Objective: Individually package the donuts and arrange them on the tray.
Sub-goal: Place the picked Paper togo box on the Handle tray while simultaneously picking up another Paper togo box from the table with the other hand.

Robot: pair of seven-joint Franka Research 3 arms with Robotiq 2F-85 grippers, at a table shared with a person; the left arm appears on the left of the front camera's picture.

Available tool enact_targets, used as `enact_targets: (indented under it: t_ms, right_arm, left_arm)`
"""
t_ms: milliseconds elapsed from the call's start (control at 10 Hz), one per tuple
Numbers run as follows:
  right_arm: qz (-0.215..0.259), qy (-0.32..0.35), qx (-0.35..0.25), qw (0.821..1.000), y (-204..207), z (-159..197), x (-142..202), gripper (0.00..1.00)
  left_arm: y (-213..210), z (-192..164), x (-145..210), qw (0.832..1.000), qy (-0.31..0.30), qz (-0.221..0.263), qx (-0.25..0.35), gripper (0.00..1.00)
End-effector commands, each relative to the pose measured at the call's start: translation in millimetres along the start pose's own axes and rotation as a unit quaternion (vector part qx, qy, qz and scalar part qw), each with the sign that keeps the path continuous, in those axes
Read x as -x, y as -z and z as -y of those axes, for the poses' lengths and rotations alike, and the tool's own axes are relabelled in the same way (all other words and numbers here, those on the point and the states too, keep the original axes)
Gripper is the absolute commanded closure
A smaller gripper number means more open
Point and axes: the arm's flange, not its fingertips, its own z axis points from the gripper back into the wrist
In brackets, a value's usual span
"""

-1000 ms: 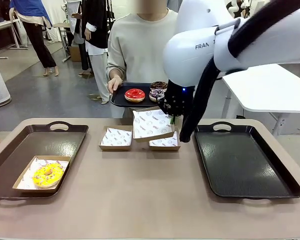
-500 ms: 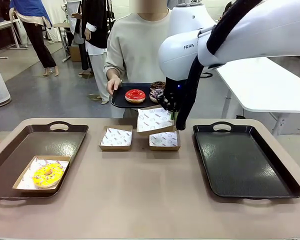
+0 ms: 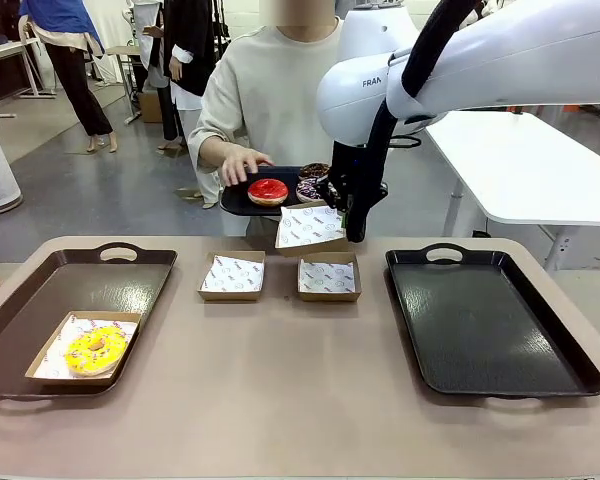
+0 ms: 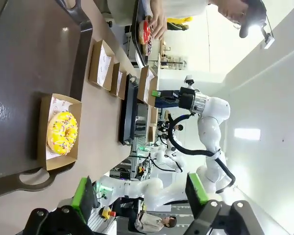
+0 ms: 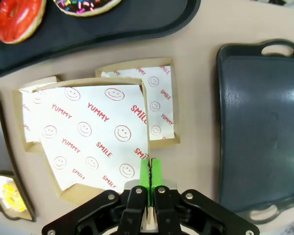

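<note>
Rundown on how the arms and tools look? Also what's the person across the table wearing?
The right arm has white rounded shells with dark lettering, partly visible as FRA, and a black cable sleeve running along it. The right tool has a black body and bright green pads. The left tool has the same black fingers and green pads. The person's sleeve is long, on a pale cream sweatshirt.

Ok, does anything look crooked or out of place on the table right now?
One thing: a paper-lined box hangs tilted above the table, pinched by its edge in the right gripper. It looks mid-carry rather than misplaced. Nothing is spilled.
</note>
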Motion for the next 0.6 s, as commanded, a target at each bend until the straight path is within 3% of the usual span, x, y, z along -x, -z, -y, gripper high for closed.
enact_targets:
  t_ms: [0, 500]
  right_arm:
    - [0.004, 0.000, -0.001, 1.000, -3.0, 1.8, 2.7, 1.00]
    - [0.004, 0.000, -0.001, 1.000, -3.0, 1.8, 2.7, 1.00]
  left_arm:
    - [-2.9, 1.2, 2.5, 1.000, 0.002, 0.000, 0.006, 0.02]
    - [-2.9, 1.2, 2.5, 1.000, 0.002, 0.000, 0.006, 0.02]
